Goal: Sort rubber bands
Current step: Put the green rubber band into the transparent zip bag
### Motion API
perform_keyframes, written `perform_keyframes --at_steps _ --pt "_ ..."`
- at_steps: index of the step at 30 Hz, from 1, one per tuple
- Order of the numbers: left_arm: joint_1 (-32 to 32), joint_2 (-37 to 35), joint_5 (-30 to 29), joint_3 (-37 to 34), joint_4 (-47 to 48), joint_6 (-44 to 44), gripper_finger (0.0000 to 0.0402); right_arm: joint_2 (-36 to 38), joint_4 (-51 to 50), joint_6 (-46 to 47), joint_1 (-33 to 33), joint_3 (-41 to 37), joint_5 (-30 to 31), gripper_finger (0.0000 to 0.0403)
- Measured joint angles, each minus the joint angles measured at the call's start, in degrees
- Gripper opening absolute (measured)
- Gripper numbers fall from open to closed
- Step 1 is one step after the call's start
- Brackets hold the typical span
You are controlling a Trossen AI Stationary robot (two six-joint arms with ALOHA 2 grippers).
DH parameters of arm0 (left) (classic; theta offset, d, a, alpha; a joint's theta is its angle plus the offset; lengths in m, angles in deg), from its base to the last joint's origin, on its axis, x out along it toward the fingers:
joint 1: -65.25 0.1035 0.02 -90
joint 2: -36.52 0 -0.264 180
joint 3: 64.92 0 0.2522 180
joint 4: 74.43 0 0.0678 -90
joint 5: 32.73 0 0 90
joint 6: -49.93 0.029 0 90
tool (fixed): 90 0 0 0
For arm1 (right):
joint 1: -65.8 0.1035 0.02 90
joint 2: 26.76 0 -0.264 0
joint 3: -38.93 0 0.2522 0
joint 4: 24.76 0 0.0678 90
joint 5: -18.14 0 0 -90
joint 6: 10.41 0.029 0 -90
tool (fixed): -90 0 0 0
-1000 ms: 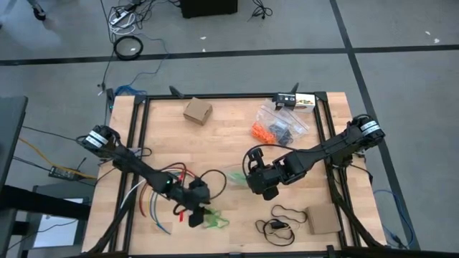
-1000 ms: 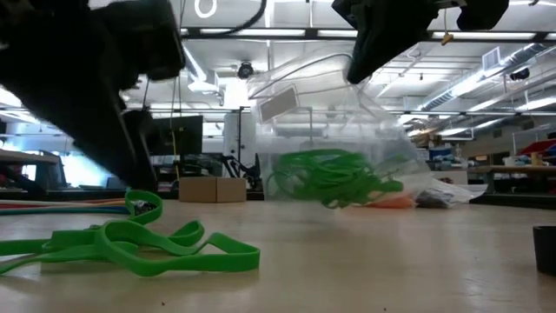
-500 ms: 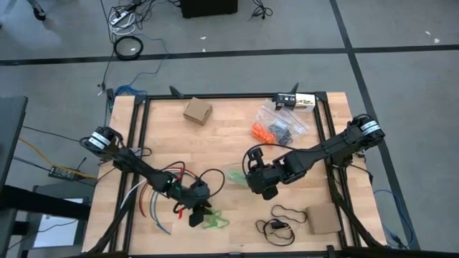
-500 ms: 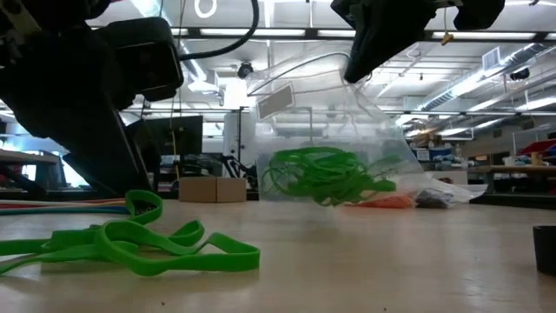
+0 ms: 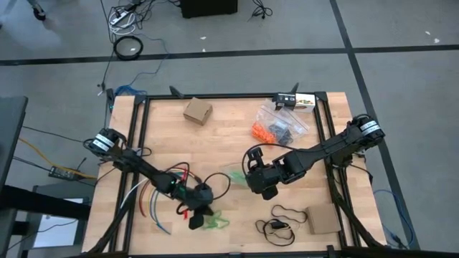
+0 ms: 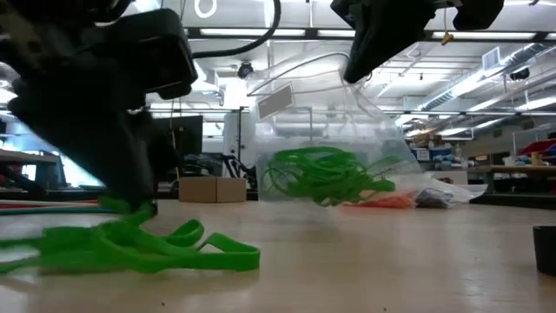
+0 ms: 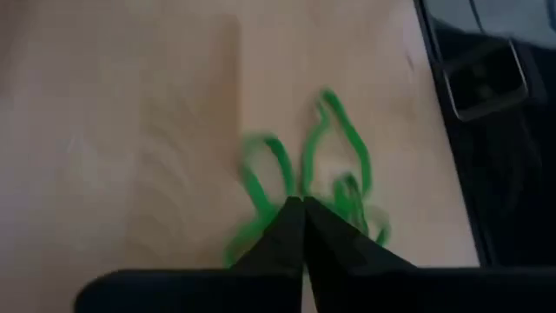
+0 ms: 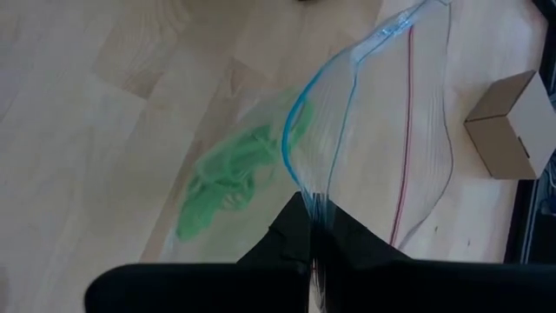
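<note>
We have four views. High looks straight down on the whole light wooden table point(image 5: 215, 136). Low sits at tabletop level, facing the room. Each wrist camera looks closely past its own fingers. High, low and right wrist share the clear plastic zip bag holding green bands point(image 6: 326, 139).

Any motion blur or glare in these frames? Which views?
Low view: the loose green bands smear at their left end under the left arm, and ceiling lights flare. Left wrist view: the bands look soft. Right wrist view: the clear bag is sharp. High view: even light.
</note>
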Motion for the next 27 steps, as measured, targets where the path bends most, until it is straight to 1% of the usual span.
perform_keyframes --at_steps 2,6,10,13,16,18,20,24,27 --pt "-0.06 0.0 1.34 0.0 0.22 0.14 0.0008 0.0 -0.02 0.0 0.0 0.0 0.01 0.0" --pt "-0.06 -0.73 0.76 0.15 0.46 0.53 0.0003 0.0 -0.02 0.0 -0.07 0.0 0.0 0.0" --pt "-0.1 -1.83 -0.95 2.46 4.0 3.47 0.0002 0.0 -0.09 0.0 -0.07 -0.02 0.0 0.0" --pt "-0.08 -2.32 -1.84 5.48 8.95 5.81 0.0002 0.0 -0.36 0.01 -0.06 -0.01 0.02 0.0" --pt "-0.01 -3.17 -2.96 9.95 18.96 8.83 0.0001 0.0 -0.42 0.04 -0.04 0.0 0.0 0.0" --pt "-0.01 -3.91 -5.24 13.79 26.04 11.33 0.0001 0.0 -0.37 0.09 -0.04 0.0 0.0 0.0" --pt "0.18 -4.98 -8.59 17.98 33.68 14.27 0.0001 0.0 -0.2 0.1 -0.07 0.0 -0.06 0.0" --pt "1.04 -6.42 -15.95 26.73 45.85 20.02 0.0001 0.0 -0.2 0.48 -0.22 -0.02 -0.9 0.0" --pt "1.94 -6.54 -21.19 33.77 52.74 25.01 0.0001 0.0 -0.08 0.63 -0.24 0.0 -1.07 0.0"
